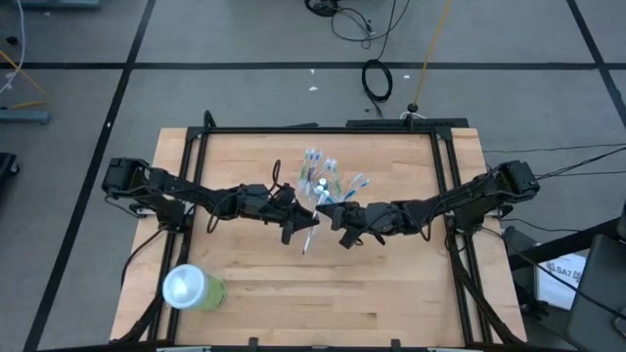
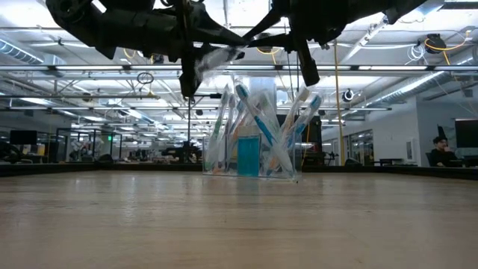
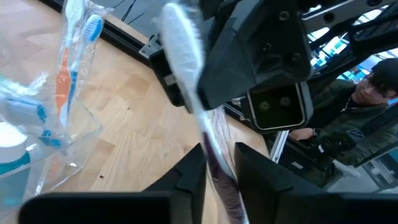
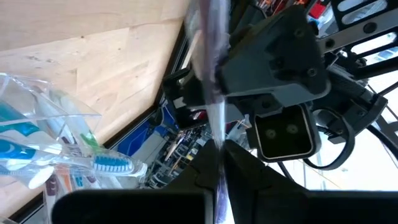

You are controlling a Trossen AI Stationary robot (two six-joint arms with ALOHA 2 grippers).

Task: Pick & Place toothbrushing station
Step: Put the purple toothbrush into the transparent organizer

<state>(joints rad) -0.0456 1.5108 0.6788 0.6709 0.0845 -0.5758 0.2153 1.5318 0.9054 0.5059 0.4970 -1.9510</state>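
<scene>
A clear plastic cup [image 1: 323, 183] full of blue, green and white toothbrushes stands on the wooden table [image 1: 391, 284], just beyond its middle. It also shows in the low view [image 2: 250, 134]. One toothbrush in a clear wrapper [image 1: 309, 238], with a white head and a purple handle, is held in the air just on the near side of the cup. My left gripper [image 1: 295, 227] and my right gripper [image 1: 340, 231] meet at it from the left and the right, and the right one is shut on it while the left one is still closing. My left gripper is closing on the wrapped toothbrush's purple handle [image 3: 219, 163] with its two fingers, which lie across it. The white head [image 3: 180, 37] sticks out beyond the fingers. The brush is tilted and clear of the table [image 2: 218, 57]. My right gripper pinches the same wrapped toothbrush [image 4: 217, 134] between its two fingers, coming from the table's right side. The fingers lie across the brush. Which end of the brush it has, I cannot tell. The brush is clear of the table.
A lime-green tumbler [image 1: 196, 288] with a pale round top lies at the table's near left. The near and right parts of the table are bare wood. A black frame [image 1: 323, 128] runs around the table. A seated person [image 3: 367, 99] is beyond the table.
</scene>
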